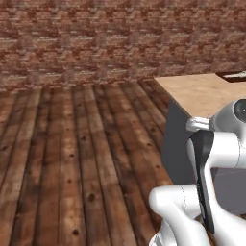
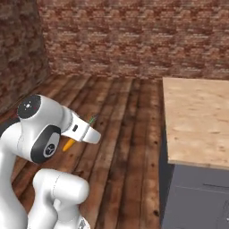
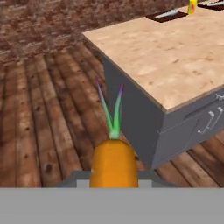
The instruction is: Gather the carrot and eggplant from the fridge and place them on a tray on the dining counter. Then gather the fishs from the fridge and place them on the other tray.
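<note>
Fingers [image 3: 114,183] I see clamped on the carrot [image 3: 114,164], leaves pointing ahead, worktop [image 3: 170,57] beyond.

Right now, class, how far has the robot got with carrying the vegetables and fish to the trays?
Done: the small orange tapered carrot is out of the fridge. In hand: the gripper is shut on it, near the long light wood-grain dining counter. Left: setting it on a dark brown shallow tray at the counter's far end, then the eggplant and fish.
</note>
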